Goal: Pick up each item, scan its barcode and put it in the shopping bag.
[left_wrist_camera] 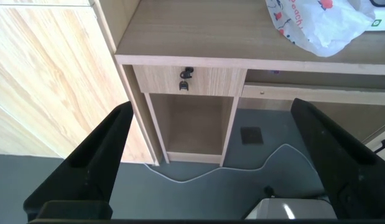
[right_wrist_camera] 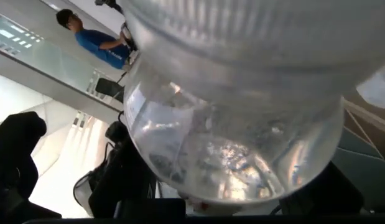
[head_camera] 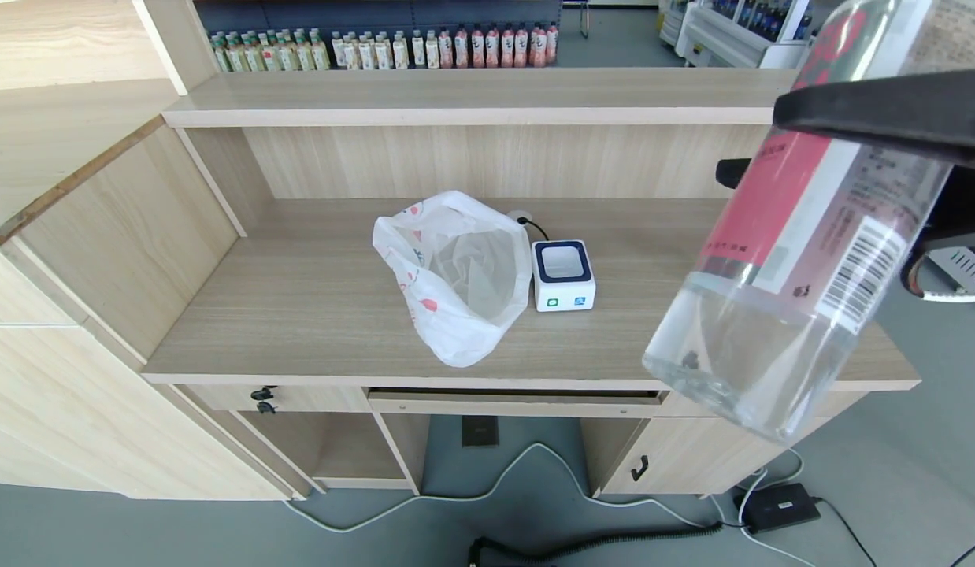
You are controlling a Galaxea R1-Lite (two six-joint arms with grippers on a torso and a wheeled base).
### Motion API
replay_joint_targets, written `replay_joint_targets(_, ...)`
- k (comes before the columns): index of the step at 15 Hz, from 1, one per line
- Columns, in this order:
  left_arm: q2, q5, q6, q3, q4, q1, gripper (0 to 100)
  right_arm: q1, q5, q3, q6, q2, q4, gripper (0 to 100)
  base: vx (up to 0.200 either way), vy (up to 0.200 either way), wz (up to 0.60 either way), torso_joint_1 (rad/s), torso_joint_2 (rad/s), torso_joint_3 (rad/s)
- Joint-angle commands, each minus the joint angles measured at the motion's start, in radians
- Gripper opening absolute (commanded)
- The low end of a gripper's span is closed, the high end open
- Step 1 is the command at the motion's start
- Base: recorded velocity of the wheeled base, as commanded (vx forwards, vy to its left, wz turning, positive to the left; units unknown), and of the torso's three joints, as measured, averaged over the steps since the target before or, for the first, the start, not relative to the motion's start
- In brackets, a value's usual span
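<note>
Progress, head view: bottle clamped in the right pincer, raised to the right of the scanner; shopping bag on the tabletop appears empty; scan and bagging judged outstanding; barcode on the pink-and-white label, print too small to read. Left wrist view: left pincer spread wide, nothing held, low before the tabletop edge. Right wrist view: bottle cap and clear shoulder close up in the grip.
</note>
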Motion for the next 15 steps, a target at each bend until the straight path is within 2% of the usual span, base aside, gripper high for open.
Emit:
replay_joint_targets(1,0.0,0.001,0.0,0.0,0.001,0.0,100,0.063,0.001,-0.021,0.0,-0.005,0.038,0,0.0,0.0,0.0,0.0,0.0,0.0)
replay_joint_targets(5,0.0,0.001,0.0,0.0,-0.001,0.0,100,0.122,-0.001,-0.07,-0.003,0.015,0.098,0,0.0,0.0,0.0,0.0,0.0,0.0)
replay_joint_targets(15,0.0,0.001,0.0,0.0,-0.001,0.0,100,0.128,-0.021,-0.127,-0.006,0.013,0.259,0,0.0,0.0,0.0,0.0,0.0,0.0)
